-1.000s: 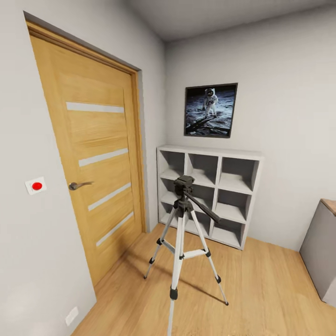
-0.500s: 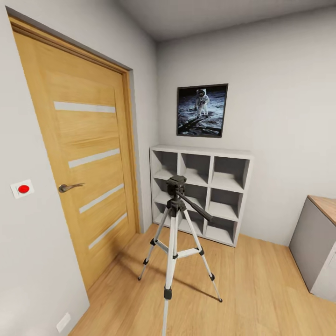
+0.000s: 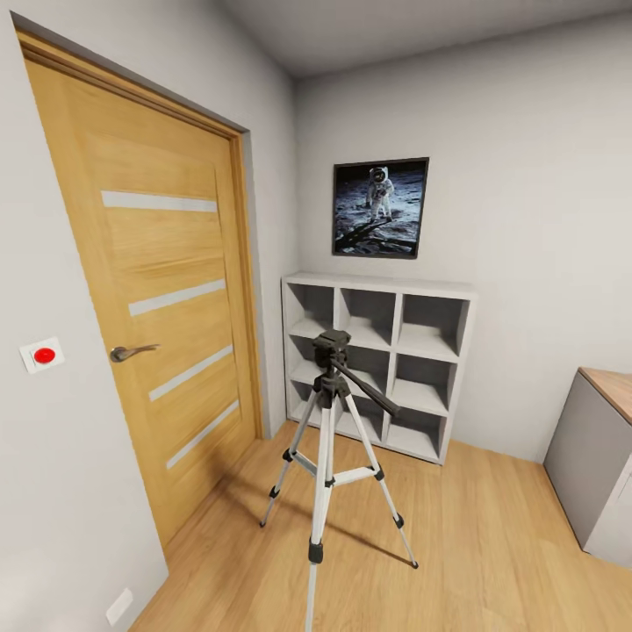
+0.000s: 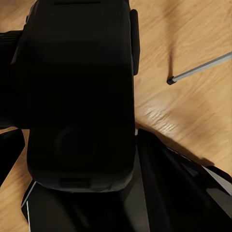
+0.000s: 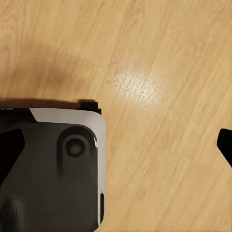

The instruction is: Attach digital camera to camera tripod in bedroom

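Overhead, digital camera (image 4: 79, 96) above plank floor (image 4: 193, 111)

– How's the left gripper (image 4: 77, 145)?

– Pointing down, closed on the camera (image 4: 79, 92), which sits square between the jaws and takes up the upper left and centre of the left wrist view. One black finger (image 4: 9, 154) peeks out at the left edge; the other is lost against the black.

– And the right gripper (image 5: 118, 147)?

– Also pointing down, jaws spread wide with nothing between them. One fingertip (image 5: 225, 145) shows at the right edge of the right wrist view, the other as a dark wedge at the left edge. The robot's grey and black shell (image 5: 58, 169) lies lower left.
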`<state>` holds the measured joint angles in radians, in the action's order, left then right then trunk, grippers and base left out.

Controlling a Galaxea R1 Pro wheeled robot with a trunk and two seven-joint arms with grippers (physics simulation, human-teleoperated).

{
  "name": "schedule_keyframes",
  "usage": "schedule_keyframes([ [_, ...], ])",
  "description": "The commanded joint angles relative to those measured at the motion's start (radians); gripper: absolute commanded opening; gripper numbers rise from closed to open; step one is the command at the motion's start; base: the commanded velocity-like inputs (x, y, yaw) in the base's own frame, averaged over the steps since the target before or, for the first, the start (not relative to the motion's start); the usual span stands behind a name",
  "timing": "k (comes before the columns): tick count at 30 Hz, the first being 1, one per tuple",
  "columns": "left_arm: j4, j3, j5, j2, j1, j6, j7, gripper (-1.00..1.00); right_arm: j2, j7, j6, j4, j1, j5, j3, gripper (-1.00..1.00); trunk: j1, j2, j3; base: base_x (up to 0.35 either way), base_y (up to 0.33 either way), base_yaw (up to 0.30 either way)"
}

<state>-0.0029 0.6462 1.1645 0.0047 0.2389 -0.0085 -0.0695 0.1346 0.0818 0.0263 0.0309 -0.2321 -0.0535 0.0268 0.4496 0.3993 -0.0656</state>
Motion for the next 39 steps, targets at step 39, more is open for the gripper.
schedule_keyframes([
  [39, 0.000, 0.009, 0.000, 0.000, 0.000, 0.003, -0.001, -1.00, -0.002, 0.003, 0.001, 0.003, -0.001, -0.006, 0.002, 1.00, 0.000, 0.001, 0.000, 0.058, 0.084, 0.000],
])
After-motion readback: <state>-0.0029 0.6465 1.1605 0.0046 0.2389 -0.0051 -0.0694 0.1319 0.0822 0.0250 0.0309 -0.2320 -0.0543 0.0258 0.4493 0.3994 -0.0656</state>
